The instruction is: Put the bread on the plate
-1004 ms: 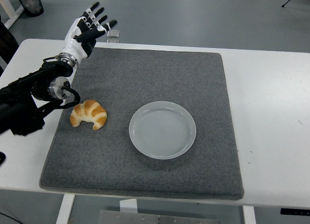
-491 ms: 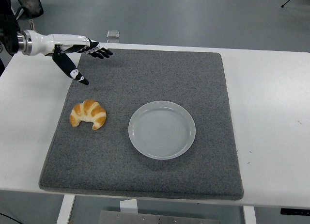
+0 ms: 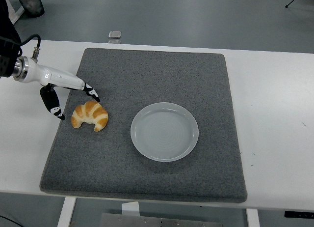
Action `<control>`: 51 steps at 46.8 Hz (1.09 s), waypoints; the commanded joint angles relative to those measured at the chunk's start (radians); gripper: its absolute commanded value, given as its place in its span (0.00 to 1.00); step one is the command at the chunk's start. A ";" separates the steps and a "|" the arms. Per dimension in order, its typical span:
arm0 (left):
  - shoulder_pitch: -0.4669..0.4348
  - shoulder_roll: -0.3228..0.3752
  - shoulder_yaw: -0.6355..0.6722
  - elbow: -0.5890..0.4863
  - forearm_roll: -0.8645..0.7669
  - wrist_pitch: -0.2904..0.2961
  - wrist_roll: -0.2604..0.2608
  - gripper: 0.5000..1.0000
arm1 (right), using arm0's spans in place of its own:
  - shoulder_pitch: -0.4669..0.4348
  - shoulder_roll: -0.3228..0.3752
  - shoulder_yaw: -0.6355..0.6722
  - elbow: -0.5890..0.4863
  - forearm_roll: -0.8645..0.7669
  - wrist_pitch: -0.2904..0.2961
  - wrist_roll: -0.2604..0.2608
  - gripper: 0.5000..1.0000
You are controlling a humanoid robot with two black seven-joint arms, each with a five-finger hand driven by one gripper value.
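Observation:
A golden croissant (image 3: pixel 90 115) lies on the left part of the grey mat (image 3: pixel 147 79). To its right sits a pale round plate (image 3: pixel 164 131) with nothing on it. My left hand (image 3: pixel 73 98) reaches in from the left edge and hovers just up and left of the croissant. Its fingers (image 3: pixel 91 91) are spread, with the thumb (image 3: pixel 52 104) pointing down at the croissant's left end, and they hold nothing. The right arm is out of view.
The mat covers most of the white table (image 3: pixel 274 99). A small silvery object (image 3: pixel 114 35) lies at the table's far edge, behind the mat.
My left hand has come down and nearer, from the mat's far left corner to right beside the croissant. The croissant and the plate have not moved.

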 commanded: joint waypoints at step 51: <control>0.072 -0.143 0.003 0.063 0.007 0.073 0.033 0.58 | 0.000 0.000 0.000 0.002 0.001 0.001 0.005 0.90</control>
